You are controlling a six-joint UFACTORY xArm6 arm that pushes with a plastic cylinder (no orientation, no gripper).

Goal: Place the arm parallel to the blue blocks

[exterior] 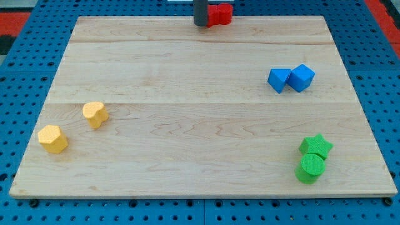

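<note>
Board (187, 112) seen from above and slightly front; wooden top on a blue pegboard (37, 12).

My tip (201, 24): dark rod at 12 o'clock of the board, on the far edge; only its lower part shows, the arm above is cut off by the view's top. No gripper on this rig, so nothing to open, close or grasp; the rod is bare and holds nothing. Red block (220, 14) sits touching the rod at its 3 o'clock, shape hard to make out, partly hidden behind the rod; whether it is pressed or merely adjacent I cannot tell.

Task blocks: blue triangle (279, 79) and blue cube (302, 77), touching each other, at about 2 to 3 o'clock of the board centre; from my tip they lie at about 4 o'clock, well apart. The pair forms a short row running roughly left to right in the view.

Others: yellow block (95, 114) and second yellow block (52, 139) at 8 to 9 o'clock, near each other but apart; green star (316, 146) and green cylinder (310, 168) touching at 4 to 5 o'clock, near the board's edge.

Judgement: task barely begun; tip is at the far edge, not level with the blue row. To stand parallel, the tip likely needs to travel toward 4 o'clock and stop beside the pair without contact; the path between looks free of blocks. Risk: dragging red along at departure, or nudging the blue cube on arrival, since touching blocks shift together.
</note>
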